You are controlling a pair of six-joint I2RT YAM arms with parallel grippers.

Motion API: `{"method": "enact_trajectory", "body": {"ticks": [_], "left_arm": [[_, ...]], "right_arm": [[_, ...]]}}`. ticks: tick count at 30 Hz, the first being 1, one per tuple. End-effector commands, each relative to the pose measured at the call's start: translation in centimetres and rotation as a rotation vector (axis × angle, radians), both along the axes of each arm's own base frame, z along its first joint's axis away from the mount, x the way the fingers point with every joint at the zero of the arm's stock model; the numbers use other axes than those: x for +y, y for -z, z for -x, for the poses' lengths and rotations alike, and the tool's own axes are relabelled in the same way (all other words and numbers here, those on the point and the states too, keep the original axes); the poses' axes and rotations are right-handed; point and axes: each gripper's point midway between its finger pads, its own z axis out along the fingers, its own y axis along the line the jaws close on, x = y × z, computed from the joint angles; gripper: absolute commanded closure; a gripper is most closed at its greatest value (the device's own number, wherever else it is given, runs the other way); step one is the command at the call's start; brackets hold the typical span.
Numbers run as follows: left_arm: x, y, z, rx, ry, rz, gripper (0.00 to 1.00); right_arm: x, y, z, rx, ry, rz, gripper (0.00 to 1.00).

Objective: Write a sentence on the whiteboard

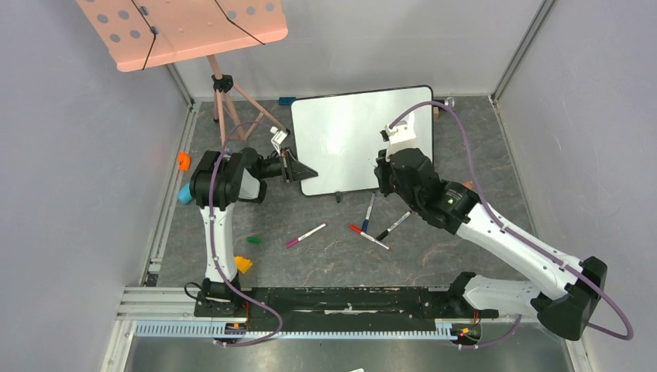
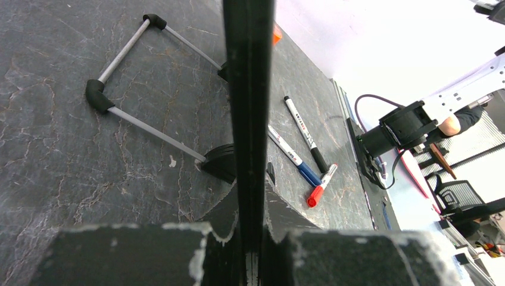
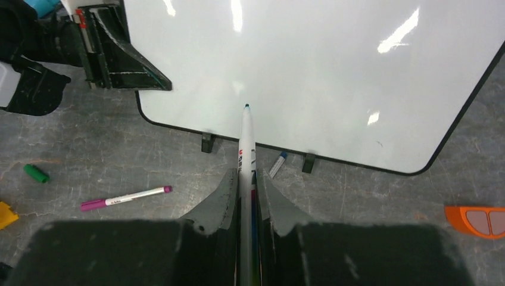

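The whiteboard (image 1: 349, 139) stands propped on the grey table, its glossy face (image 3: 333, 71) blank; no sentence shows on it. My left gripper (image 1: 297, 167) is shut on the board's left edge, which runs as a thin black frame (image 2: 249, 89) up between the jaws of that gripper (image 2: 251, 196). My right gripper (image 1: 383, 161) hangs over the board's right part, shut on a white marker (image 3: 246, 140). The marker's teal tip sits close to the board's lower face; I cannot tell whether it touches. The right gripper (image 3: 245, 176) clamps the barrel.
Loose markers lie in front of the board: purple (image 1: 306, 235), red (image 1: 369, 237), blue (image 1: 369, 211), black (image 1: 393, 225). A green cap (image 1: 253, 239), yellow piece (image 1: 243, 264) and orange piece (image 1: 184, 160) sit left. A pink music stand (image 1: 182, 27) rises at back left.
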Motion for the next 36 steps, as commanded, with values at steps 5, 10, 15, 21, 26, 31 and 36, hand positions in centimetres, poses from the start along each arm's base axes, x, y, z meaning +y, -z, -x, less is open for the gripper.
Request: {"method": "enact_trajectory", "body": {"ticks": [5, 10, 15, 21, 26, 31, 36], "left_arm": [[-0.8, -0.4, 0.0, -0.070, 0.033, 0.005, 0.98], [-0.8, -0.4, -0.1, -0.069, 0.027, 0.006, 0.98], [-0.8, -0.3, -0.3, -0.068, 0.017, 0.007, 0.98], [-0.7, -0.3, -0.3, -0.068, 0.020, 0.007, 0.98], [-0.7, -0.2, -0.3, -0.064, 0.024, 0.007, 0.98], [-0.7, -0.2, -0.4, -0.063, 0.023, 0.007, 0.98], [-0.8, -0.1, -0.4, -0.059, 0.019, 0.008, 0.98]], "right_arm": [[2.1, -3.2, -0.9, -0.116, -0.113, -0.022, 1.00], [3.4, -3.7, -2.2, -0.119, -0.125, 0.005, 1.00], [5.0, -4.8, -3.1, -0.163, -0.171, -0.004, 1.00], [7.0, -5.4, -4.1, -0.174, -0.250, -0.019, 1.00], [8.4, -5.3, -5.2, -0.153, -0.284, -0.026, 1.00], [8.6, -5.9, -6.1, -0.176, -0.249, -0.031, 1.00], [8.4, -6.5, -7.1, -0.190, -0.202, -0.028, 1.00]]}}
